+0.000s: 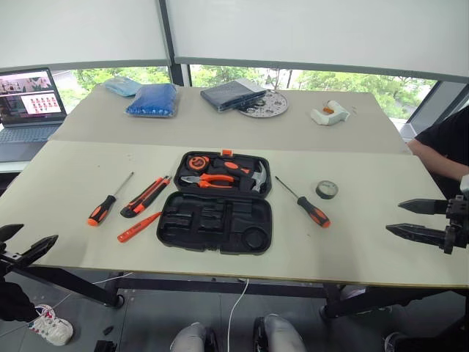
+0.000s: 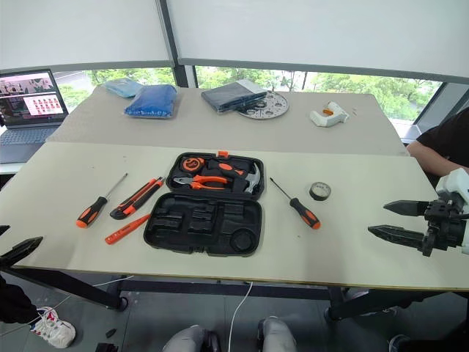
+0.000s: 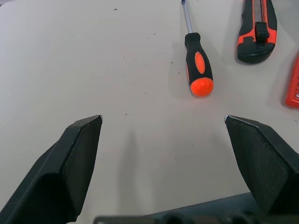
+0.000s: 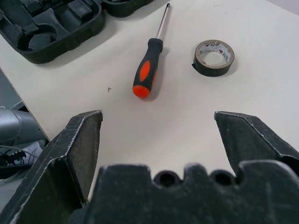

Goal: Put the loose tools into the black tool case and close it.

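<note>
Beyond open tool case [image 1: 215, 222]: laptop [image 1: 28, 110], blue bag [image 1: 153, 100], pouch [image 1: 233, 94].

Black tool case [image 1: 214, 221] lies on a pale beige table [image 1: 366, 242], with orange-handled pliers [image 1: 209, 180] inside it. Orange-and-black screwdrivers [image 1: 102, 209] [image 1: 313, 211] and utility knife [image 1: 145, 196], an all-orange pen-like tool [image 1: 138, 226], a dark tape roll [image 1: 327, 189]. Blue bag [image 1: 152, 100] at the back.

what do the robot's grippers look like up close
Each has two matte black fingers, wedge-shaped and tapering to blunt, scuffed tips. The left gripper and the right gripper match. A black bracket with round holes joins the right fingers; a white housing sits behind.
</note>
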`<state>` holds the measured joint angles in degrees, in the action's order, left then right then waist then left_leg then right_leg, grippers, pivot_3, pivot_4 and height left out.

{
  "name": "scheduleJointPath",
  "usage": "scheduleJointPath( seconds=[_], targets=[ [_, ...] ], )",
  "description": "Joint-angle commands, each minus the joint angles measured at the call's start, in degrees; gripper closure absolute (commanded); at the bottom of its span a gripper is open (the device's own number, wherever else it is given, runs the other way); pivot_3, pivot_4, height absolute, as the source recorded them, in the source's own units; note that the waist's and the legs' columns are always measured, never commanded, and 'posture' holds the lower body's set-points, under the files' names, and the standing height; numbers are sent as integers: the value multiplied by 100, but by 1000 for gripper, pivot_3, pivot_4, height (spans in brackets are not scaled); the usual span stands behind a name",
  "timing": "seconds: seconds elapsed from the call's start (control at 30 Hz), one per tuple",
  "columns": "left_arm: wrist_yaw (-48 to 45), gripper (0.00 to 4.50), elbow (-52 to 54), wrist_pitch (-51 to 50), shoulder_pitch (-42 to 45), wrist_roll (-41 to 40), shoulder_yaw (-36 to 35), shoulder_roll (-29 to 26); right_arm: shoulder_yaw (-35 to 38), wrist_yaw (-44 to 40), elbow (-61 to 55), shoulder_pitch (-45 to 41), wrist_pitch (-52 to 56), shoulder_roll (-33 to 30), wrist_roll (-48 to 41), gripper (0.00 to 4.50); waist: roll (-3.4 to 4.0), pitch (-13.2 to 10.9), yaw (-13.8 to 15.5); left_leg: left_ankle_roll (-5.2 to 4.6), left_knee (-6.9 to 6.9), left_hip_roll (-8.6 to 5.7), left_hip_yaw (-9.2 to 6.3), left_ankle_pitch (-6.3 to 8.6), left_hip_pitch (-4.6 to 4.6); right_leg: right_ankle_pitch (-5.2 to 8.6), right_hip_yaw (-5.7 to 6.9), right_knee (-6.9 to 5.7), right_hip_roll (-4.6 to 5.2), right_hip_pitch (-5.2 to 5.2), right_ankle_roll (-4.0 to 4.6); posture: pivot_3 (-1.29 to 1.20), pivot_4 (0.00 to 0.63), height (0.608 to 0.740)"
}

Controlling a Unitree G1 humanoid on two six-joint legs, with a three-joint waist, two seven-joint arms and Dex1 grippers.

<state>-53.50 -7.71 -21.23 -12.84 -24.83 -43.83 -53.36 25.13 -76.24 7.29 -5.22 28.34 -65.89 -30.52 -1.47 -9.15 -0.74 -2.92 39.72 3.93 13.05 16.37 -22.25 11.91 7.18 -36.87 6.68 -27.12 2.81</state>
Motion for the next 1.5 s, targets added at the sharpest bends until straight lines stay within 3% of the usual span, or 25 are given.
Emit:
scheduleJointPath(
  seconds=[0.03,0.3,0.37,0.53,0.77,0.87,0.93,1.13,1.33,1.5],
  targets=[
    [67,0,156,-137,103,-14,-16,-145,39,21,-274,-139,131,-45,-127,56,0,0,0,0,0,0,0,0,0,0,0,0,0,0,0,0,150,718],
    [180,0,-179,-1579,1922,138,1799,-776,-612,202,-1881,-769,575,-66,-438,56,3,-2,28,21,0,0,-7,-12,2,-9,3,-10,-6,1,6,0,150,718],
    [188,0,-524,-1593,2486,366,2267,-798,-761,172,-2155,-935,669,-38,-600,56,3,-2,28,20,-1,-1,-7,-12,-2,-26,3,-10,-8,-1,-22,0,150,718],
    [260,0,-1756,-1496,3850,1036,3364,-681,-1188,413,-2757,-1616,893,265,-950,56,-3,-6,-11,18,9,-4,0,-16,-16,-32,22,-16,-36,-9,1,0,150,718],
    [41,0,-3104,-1093,4870,1902,4531,-304,-1649,793,-3204,-2473,1240,792,-1371,56,-8,-5,-4,18,20,-6,6,-18,-12,-28,24,-24,-51,-7,0,0,150,718],
    [257,777,-3927,-738,5180,2216,4685,-203,-1742,967,-3277,-2639,1255,956,-1402,0,-7,-5,0,17,31,-6,4,-19,-10,-29,20,-28,-43,-3,2,0,150,718],
    [253,1527,-4270,-546,5294,2318,4722,-202,-1742,1027,-3283,-2678,1252,1000,-1418,0,-6,-4,-4,12,36,-3,2,-21,-8,-27,18,-33,-31,0,-1,0,150,718],
    [-224,3563,-4483,-319,5720,2123,4506,-258,-1614,1142,-3244,-2616,1260,997,-1482,0,-7,-4,-52,11,49,1,1,-25,1,-17,12,-69,-29,-3,1,0,150,718],
    [-1576,3648,-3505,559,6253,1597,4269,-306,-1567,1116,-3354,-2263,1507,843,-1598,0,-39,-18,14,-2,77,3,-15,-31,-36,-14,28,-80,-28,-23,9,0,150,718],
    [-2781,3649,-2590,1264,6467,1624,4759,-22,-1530,1356,-3525,-2003,1425,936,-1534,0,-40,-17,42,-48,149,-11,-31,-40,-113,-28,55,-115,-27,-75,33,0,150,718]
  ],
)
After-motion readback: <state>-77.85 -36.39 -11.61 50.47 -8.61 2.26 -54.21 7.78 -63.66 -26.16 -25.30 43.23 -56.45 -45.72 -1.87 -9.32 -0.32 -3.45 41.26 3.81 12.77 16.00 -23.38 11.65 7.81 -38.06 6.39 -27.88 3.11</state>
